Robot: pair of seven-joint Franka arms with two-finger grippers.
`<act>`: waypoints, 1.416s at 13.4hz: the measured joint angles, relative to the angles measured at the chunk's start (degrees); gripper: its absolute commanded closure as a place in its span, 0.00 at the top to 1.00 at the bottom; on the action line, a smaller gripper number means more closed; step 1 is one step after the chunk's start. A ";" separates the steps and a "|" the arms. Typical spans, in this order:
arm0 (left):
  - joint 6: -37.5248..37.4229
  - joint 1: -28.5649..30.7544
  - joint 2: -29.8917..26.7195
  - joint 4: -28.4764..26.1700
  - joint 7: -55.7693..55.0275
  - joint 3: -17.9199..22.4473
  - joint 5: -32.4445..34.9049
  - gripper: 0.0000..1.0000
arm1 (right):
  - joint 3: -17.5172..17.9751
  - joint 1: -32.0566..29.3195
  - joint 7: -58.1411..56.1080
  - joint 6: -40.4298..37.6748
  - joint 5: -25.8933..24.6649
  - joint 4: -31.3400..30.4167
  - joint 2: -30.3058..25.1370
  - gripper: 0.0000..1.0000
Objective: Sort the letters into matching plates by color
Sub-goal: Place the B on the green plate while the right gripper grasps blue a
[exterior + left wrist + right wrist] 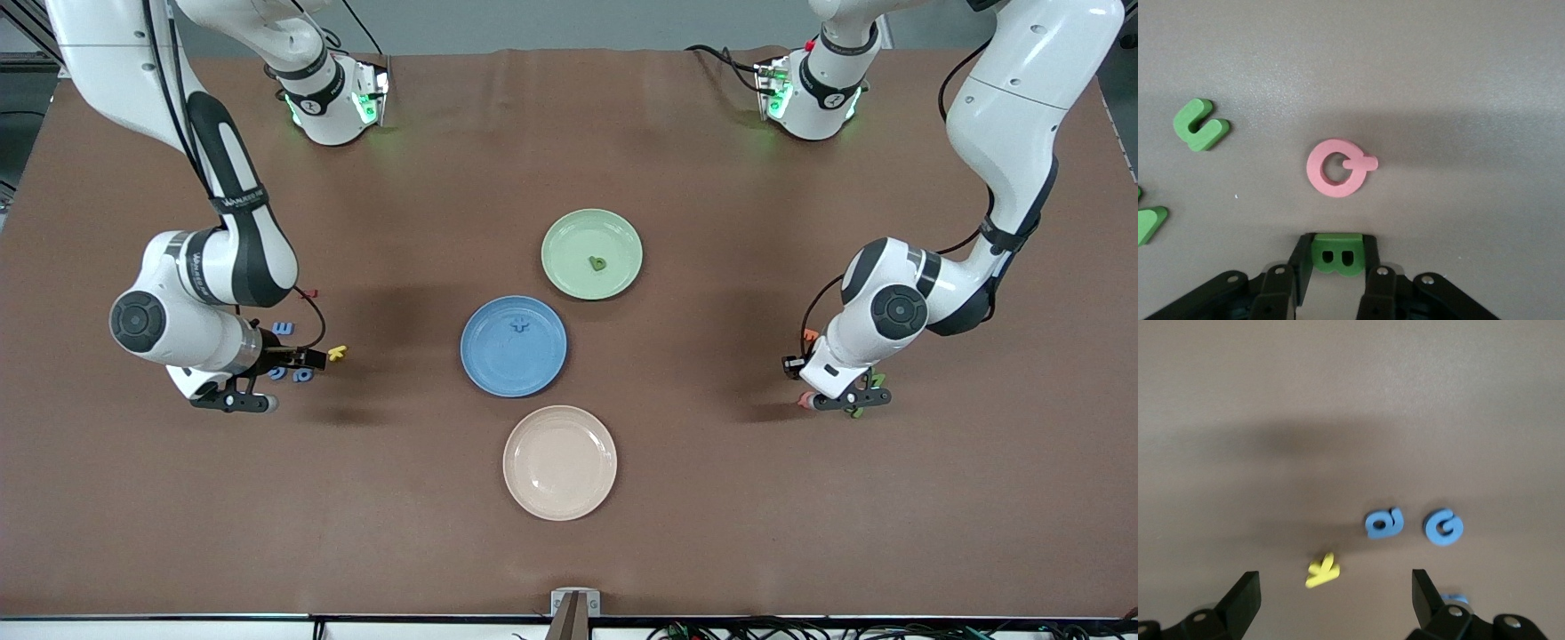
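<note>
Toward the left arm's end of the table, my left gripper (pixel 852 402) (pixel 1336 245) is down low, its fingers shut on either side of a green letter B (pixel 1337 255). Two more green letters (pixel 1200 125) (pixel 1148 223) lie near it. The pale green plate (pixel 569 238) holds one green letter (pixel 597 263). The blue plate (pixel 507 366) holds a blue symbol (pixel 521 326). My right gripper (pixel 236 402) (pixel 1335 597) hangs open over the table at the right arm's end. Blue letters (pixel 1384 523) (pixel 1443 527) (pixel 283 328) lie beside it.
A pink letter (pixel 1338 168) lies just ahead of the left gripper, and an orange one (pixel 810 335) is close by. A yellow letter (pixel 1323 571) lies between the right fingers' line. A small red letter (pixel 311 292) sits near the right arm. A cream-beige plate (pixel 559 484) stands nearest the front camera.
</note>
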 measured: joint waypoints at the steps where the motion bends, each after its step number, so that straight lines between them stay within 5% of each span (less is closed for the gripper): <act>1: 0.00 -0.02 -0.04 0.13 -0.04 -0.18 0.00 0.04 | 0.00 -0.44 -1.23 1.52 0.00 -0.01 0.98 0.99; 10: -5.59 -2.23 -1.69 0.15 -16.45 -12.16 0.00 0.03 | 0.19 -1.71 -3.45 5.85 0.00 0.03 4.72 0.73; 19: -5.59 -20.38 -1.58 -0.28 -42.49 -13.10 0.00 0.04 | 0.19 -1.84 -3.46 6.98 0.00 0.04 6.55 0.68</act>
